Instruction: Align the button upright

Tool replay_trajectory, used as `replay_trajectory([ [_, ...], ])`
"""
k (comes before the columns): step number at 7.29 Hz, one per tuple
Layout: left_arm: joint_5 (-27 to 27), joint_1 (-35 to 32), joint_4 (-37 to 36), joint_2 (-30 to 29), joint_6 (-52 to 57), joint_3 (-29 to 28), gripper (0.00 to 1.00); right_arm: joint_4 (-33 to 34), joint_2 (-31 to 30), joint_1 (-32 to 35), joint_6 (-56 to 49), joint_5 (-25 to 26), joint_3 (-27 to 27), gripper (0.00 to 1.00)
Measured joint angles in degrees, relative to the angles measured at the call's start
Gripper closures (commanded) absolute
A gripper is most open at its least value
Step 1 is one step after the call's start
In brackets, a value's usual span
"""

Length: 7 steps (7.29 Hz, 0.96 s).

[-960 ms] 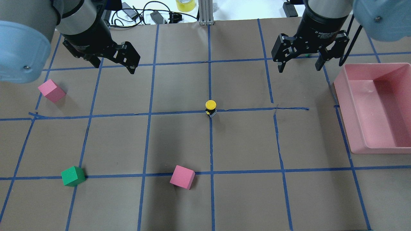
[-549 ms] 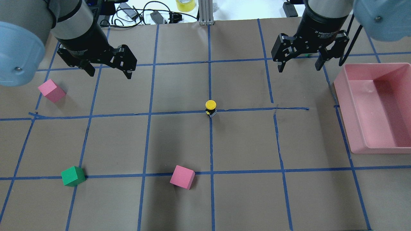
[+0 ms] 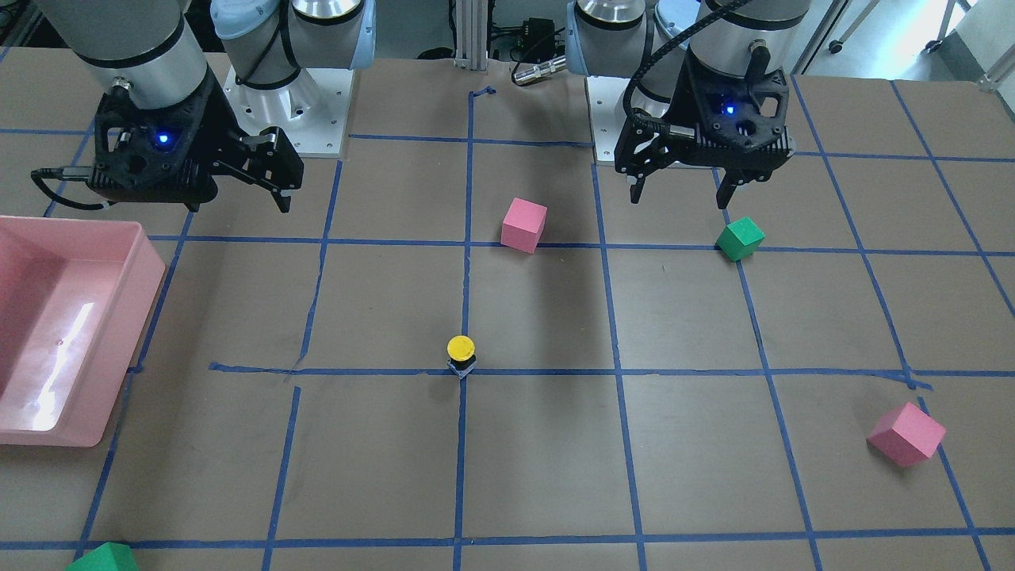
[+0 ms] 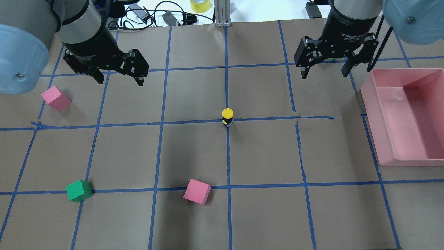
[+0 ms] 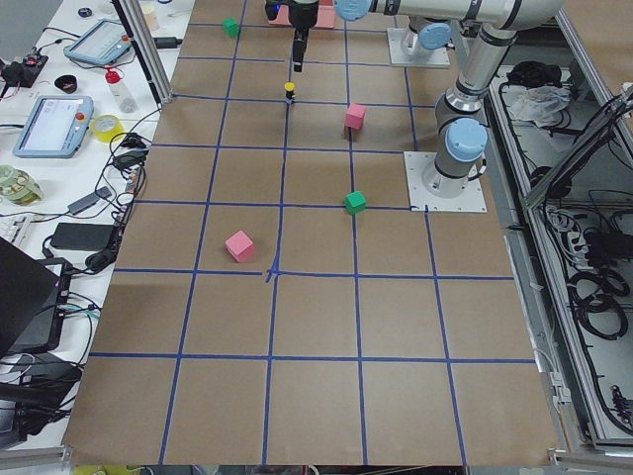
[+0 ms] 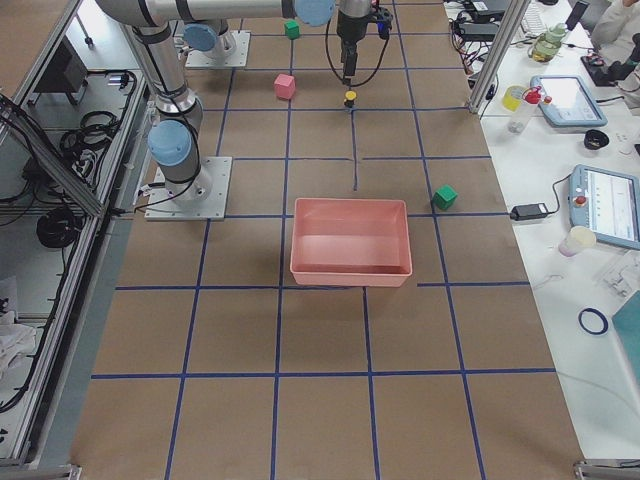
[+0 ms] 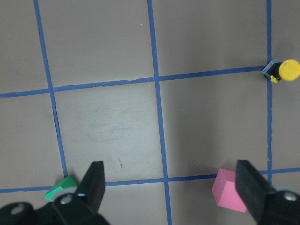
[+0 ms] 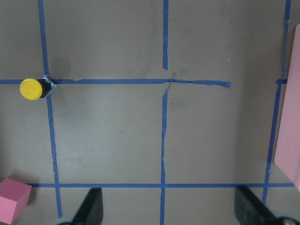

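From the front, the button [image 3: 461, 353] stands upright where blue tape lines [image 3: 555, 371] cross at mid-table, yellow cap up, with nothing touching it. The left gripper [image 3: 680, 197] hangs at its 2 o'clock, jaws apart and empty, near a green cube [image 3: 740, 239]. A pink cube [image 3: 524, 225] sits at the button's 1 o'clock.

From overhead, the right gripper [image 4: 324, 73] hovers at the button's 2 o'clock, spread wide and holding nothing, near the pink tray [image 4: 376, 116].

In both side views the button is a speck at the far end, towards 12 o'clock.

The left wrist view has the button at 2 o'clock, with the fingers [image 7: 93, 180] wide apart.

The right wrist view has it at 10 o'clock, fingers [image 8: 91, 204] likewise apart.
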State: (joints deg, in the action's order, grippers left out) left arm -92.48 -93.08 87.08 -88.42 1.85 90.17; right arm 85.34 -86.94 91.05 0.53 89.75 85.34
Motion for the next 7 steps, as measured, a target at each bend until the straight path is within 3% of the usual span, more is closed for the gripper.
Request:
replay_trajectory([
  [7, 1.56, 0.0, -0.76, -0.26, -0.2, 0.09, 0.0, -0.17, -0.02, 0.0, 0.18, 0.07, 0.0, 0.0],
])
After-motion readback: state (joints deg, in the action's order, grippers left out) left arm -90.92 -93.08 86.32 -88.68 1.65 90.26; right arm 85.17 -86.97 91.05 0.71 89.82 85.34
